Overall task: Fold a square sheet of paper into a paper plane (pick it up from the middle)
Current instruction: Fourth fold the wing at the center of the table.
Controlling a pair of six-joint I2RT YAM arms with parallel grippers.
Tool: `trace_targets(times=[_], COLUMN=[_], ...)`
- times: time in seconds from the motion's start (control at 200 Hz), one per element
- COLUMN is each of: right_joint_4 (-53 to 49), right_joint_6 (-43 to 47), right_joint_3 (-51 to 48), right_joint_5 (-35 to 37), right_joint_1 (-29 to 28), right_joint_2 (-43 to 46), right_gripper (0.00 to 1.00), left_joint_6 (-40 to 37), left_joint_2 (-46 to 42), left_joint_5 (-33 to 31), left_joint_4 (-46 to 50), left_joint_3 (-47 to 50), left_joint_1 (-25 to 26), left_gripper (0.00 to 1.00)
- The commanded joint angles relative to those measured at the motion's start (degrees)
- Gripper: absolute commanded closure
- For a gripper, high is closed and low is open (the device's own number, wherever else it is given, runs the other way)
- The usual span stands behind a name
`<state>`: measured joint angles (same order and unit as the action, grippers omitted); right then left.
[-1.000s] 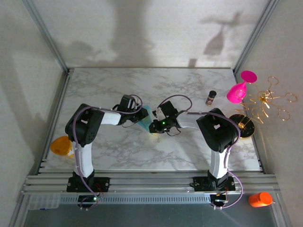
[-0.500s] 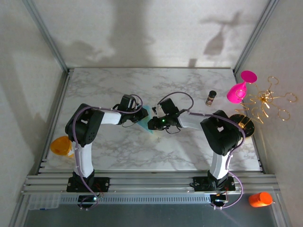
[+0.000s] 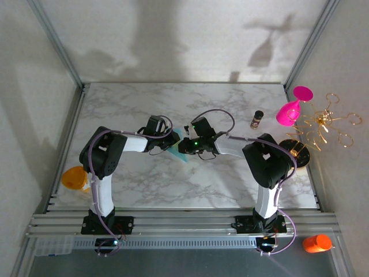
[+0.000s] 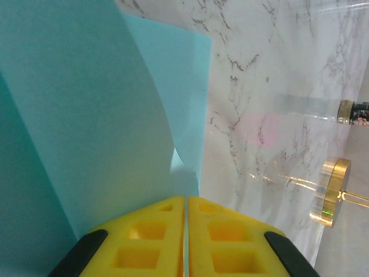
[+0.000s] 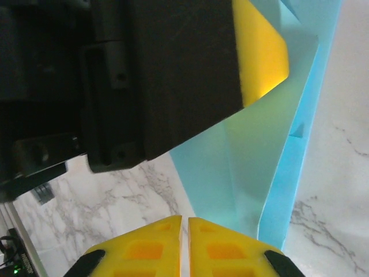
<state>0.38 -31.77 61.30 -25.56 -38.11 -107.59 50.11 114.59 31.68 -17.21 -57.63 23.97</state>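
A teal square sheet of paper (image 4: 86, 115), already bent into overlapping layers, sits at the middle of the marble table (image 4: 277, 86) between two robot hands. The left hand (image 4: 185, 203) has its yellow pads pressed together on the sheet's edge. The right hand (image 5: 184, 224), just beside it, also has its pads closed to a thin slit, though it is unclear whether any paper lies between them. A pink goblet (image 3: 288, 112) stands well apart at the table's right edge. To fold well here, the left pinch should hold firm while the right presses the crease flat with the edges aligned, and neither should tug hard enough to tear the thin paper.
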Motion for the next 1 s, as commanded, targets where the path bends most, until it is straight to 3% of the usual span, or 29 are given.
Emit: trace_targets(times=[0.0, 0.731, 0.996], right_joint_4=[-1.25, -5.89, -8.4], right_joint_6=[-0.62, -0.66, 0.36], right_joint_3=[1.68, 1.6, 1.28], right_joint_5=[1.64, 6.06, 8.14], right_joint_1=[-0.53, -0.65, -0.65], right_joint_2=[-1.81, -4.47, -5.08], right_gripper=[0.88, 0.88, 0.88], left_joint_6=[0.42, 1.05, -0.54], left_joint_2=[2.58, 1.76, -3.08], left_joint_5=[-4.86, -3.77, -1.68], left_joint_4=[5.63, 5.87, 5.26], left_joint_3=[2.21, 0.99, -1.33], left_joint_1=[0.03, 0.03, -0.25], left_gripper=[0.89, 0.88, 0.83])
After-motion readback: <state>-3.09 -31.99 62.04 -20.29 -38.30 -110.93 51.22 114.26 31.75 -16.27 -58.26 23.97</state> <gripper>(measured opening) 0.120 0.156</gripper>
